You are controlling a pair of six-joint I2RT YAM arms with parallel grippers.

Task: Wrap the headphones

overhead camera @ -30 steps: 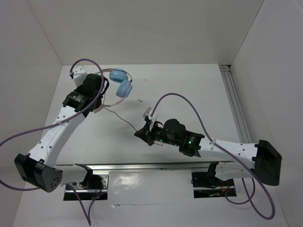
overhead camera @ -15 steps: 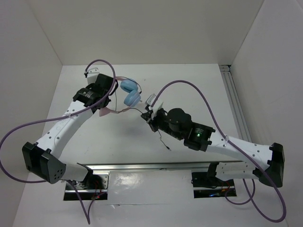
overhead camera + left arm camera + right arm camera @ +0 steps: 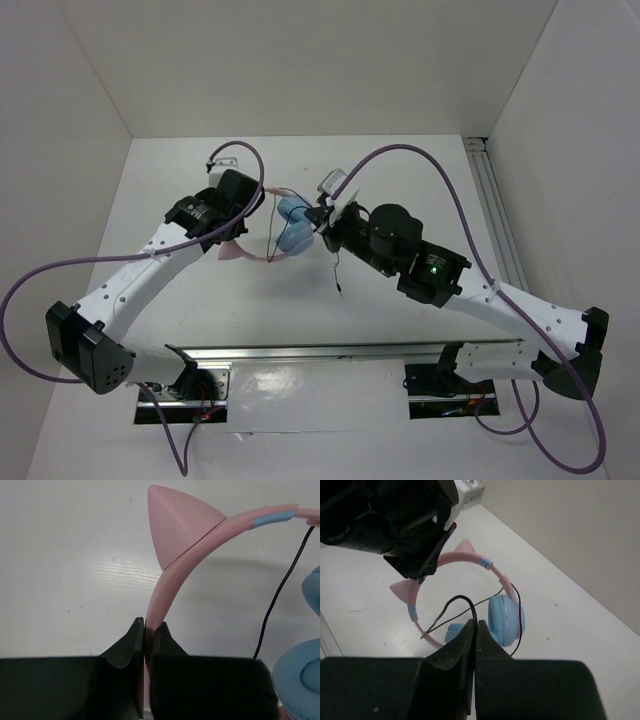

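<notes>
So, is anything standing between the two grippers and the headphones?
Nothing visible does. The left gripper is shut on the pink headband of the headphones, and the right gripper is shut on their thin black cord, beside the blue ear cups.

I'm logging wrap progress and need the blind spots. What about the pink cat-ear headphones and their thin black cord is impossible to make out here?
Left wrist view: light-blue round ear cups cut off by the right edge.
Right wrist view: thin black cord vanishes into the shut right gripper; its far end is out of frame.
Top view: pink cat-ear headphones too small to count cord turns around them.
</notes>
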